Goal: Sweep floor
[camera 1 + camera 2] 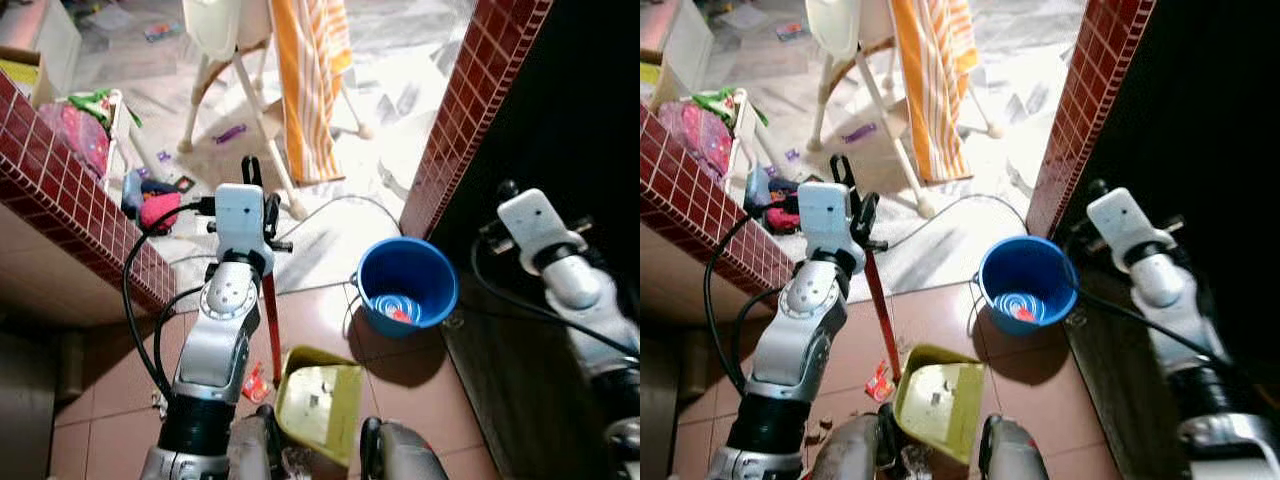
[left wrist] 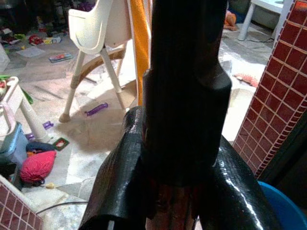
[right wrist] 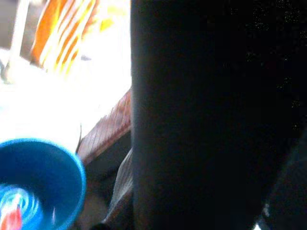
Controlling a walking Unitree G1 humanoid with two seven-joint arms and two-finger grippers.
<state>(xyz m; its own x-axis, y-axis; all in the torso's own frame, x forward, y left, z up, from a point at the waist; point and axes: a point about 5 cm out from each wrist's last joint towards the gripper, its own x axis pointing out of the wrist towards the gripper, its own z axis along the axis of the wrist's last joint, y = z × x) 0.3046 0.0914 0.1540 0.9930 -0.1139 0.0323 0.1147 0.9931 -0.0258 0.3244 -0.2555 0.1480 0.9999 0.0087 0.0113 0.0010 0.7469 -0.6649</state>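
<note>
One red dustpan handle (image 1: pixel 271 330) in left tool (image 1: pixel 256 195).

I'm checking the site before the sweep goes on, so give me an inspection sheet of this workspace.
Surface: brown tiled floor, scraps on it.
Job's things: red handle; yellow-green dustpan with bits inside.
Clutter: blue bucket, red wrapper, toys beyond.
Grippers: left pincer shut on the red handle; right pincer in dark doorway, state unclear.
Cables: dark grey cord across pale floor.
Surroundings: red-tiled walls, white high chair, orange striped cloth.
</note>
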